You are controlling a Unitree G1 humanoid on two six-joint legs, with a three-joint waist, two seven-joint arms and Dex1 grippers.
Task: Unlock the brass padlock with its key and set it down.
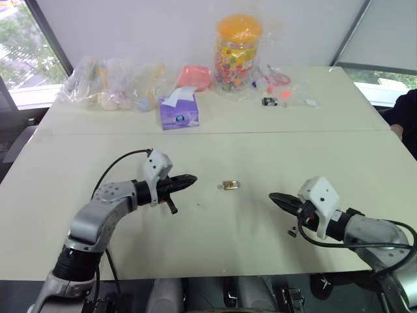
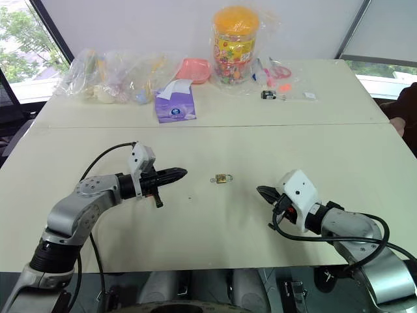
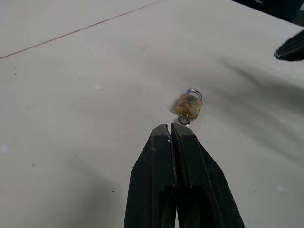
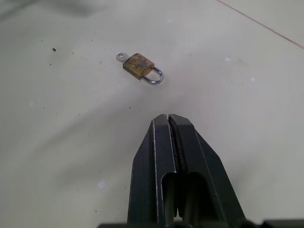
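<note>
Plastic bags (image 1: 111, 83): a heap of clear bags with mixed contents, laid at the far left of the table (image 1: 215, 222).
Tissue box (image 1: 178, 112): purple, with a white tissue pulled up, placed just right of the bags.
Left gripper (image 1: 190, 179): black fingers pressed together, nothing held; held low over the table and pointed toward the padlock from its left, with a gap between them.
Brass padlock (image 1: 229, 186): laid flat on the bare table between the two grippers, touched by neither; silvery shackle seated in the body, and a small silvery ring is seen at the opposite end.
Pink dish (image 1: 195, 77): set at the far edge, beside the jar.
Candy jar (image 1: 238, 55): clear, orange-lidded, filled with coloured sweets, stood upright at the far edge.
Small black-and-silver item (image 1: 269, 101): laid right of the jar.
Right gripper (image 1: 276, 198): fingers closed together and empty; pointed toward the padlock from its right, well apart.
</note>
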